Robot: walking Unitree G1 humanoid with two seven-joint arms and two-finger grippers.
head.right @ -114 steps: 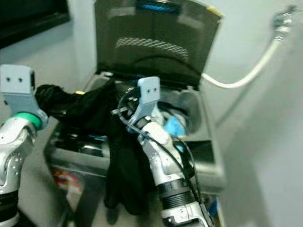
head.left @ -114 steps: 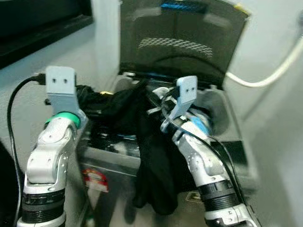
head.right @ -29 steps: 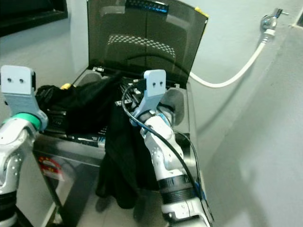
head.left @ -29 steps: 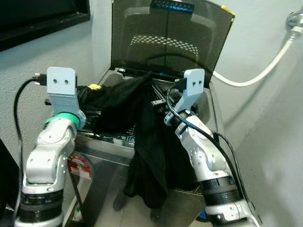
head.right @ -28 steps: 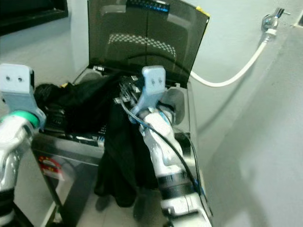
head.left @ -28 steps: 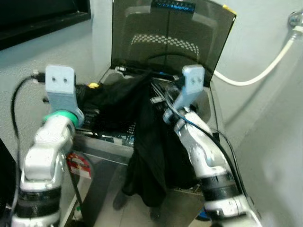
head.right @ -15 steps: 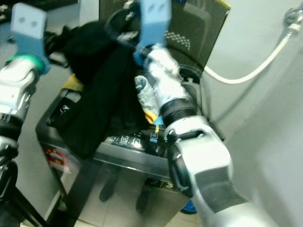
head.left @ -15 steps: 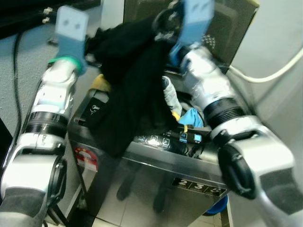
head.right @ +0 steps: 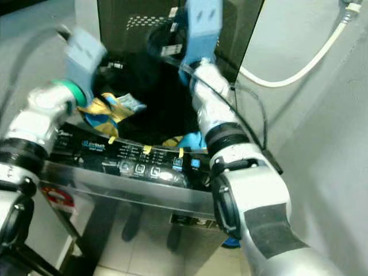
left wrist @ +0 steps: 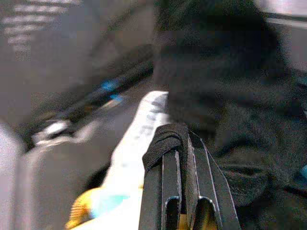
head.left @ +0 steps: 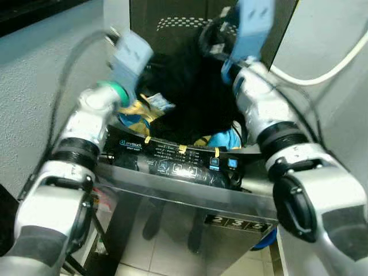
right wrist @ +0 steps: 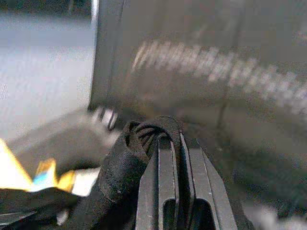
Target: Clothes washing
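Having hung over the washer (head.left: 190,190) front, the garment (head.left: 195,98) now hangs over its drum, both the left gripper (left wrist: 184,139) and right gripper (right wrist: 165,139) still clamped on it; release remains.

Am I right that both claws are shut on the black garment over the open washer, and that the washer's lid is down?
Not quite: the lid stands raised behind the drum, as the left eye view shows. The rest holds: the left claw and right claw are each shut on the black garment over the open washer.
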